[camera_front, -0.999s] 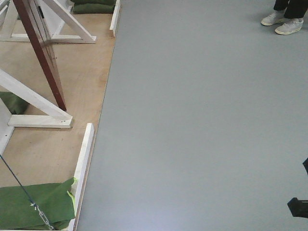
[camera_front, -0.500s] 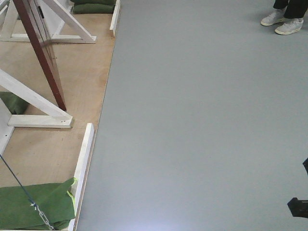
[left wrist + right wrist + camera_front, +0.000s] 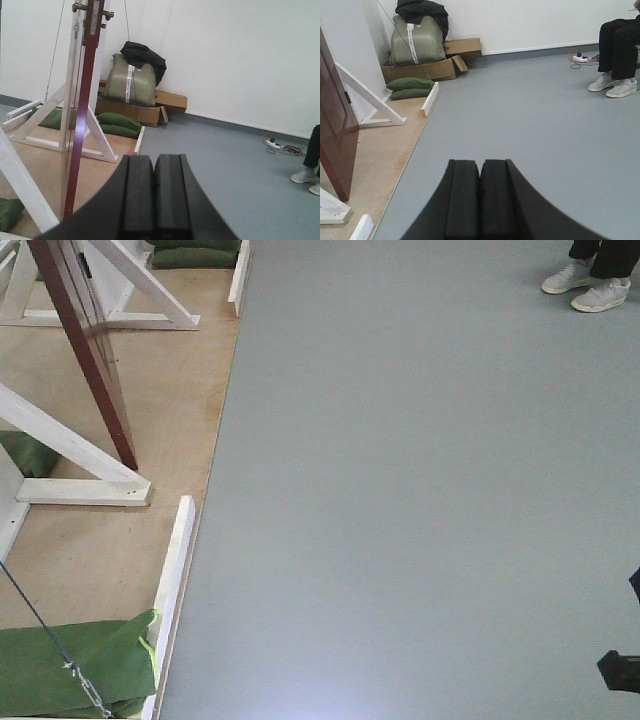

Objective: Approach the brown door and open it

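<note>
"So, what fills most of the view?"

"Grey floor – it takes up the middle and right of the front view. Along the left runs a plywood platform, edged with white boards."

"And the door?"

"The door stands on that platform, upper left in the front view, leaning across the picture as a dark brown strip. The left wrist camera sees it nearly edge-on, and the right wrist camera catches its panelled face at the far left. White braces prop the frame on the platform."

"Anything lying about?"

"Green sandbags sit at the near corner of the platform, and more lie at the far end. Behind those, against the wall, are cardboard boxes with an olive bag on top."

"The grippers?"

"Both are well short of the door. The left gripper has its pads pressed together with nothing between them, and so does the right gripper."

"Small things?"

"A seated person's pale shoes are at the far right – and a brass handle sits high on the door."
</note>
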Tool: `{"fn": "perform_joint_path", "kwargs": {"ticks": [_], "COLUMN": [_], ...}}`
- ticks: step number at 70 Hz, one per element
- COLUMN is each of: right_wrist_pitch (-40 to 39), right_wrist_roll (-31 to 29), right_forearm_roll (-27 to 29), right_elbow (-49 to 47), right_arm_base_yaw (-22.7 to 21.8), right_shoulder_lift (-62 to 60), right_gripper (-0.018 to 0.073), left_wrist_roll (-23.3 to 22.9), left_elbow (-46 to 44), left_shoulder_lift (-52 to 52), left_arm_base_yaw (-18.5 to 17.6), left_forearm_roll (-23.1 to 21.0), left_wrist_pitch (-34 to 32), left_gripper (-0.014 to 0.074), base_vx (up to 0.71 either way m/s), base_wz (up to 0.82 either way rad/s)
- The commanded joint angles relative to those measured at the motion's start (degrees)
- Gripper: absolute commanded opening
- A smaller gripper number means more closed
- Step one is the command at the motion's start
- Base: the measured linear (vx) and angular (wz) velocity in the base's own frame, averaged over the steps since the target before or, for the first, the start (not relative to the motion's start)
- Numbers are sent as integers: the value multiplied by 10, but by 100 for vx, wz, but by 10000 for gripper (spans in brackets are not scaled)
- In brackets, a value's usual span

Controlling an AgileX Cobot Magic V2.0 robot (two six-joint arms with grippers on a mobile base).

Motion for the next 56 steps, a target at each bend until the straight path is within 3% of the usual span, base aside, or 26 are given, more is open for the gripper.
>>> {"fn": "perform_joint_path", "kwargs": {"ticks": [1, 56], "right_wrist_pitch": [-46, -46], "right_wrist_roll": [-5, -5], "right_forearm_roll": [-3, -3], "right_elbow": [1, 1], "right_arm_base_yaw": [1, 1], "right_shoulder_lift": [-5, -5], "right_gripper": [0, 0], "left_wrist_roll": [-6, -6], "left_elbow": [15, 15], "left_shoulder_lift": [-15, -15], "left_arm_base_yaw": [-2, -2], "left_forearm_roll": [2, 2], "left_wrist_pitch": [-43, -43], "left_gripper": [17, 17], "base_vx": [0, 1], "base_wz": [0, 0]}}
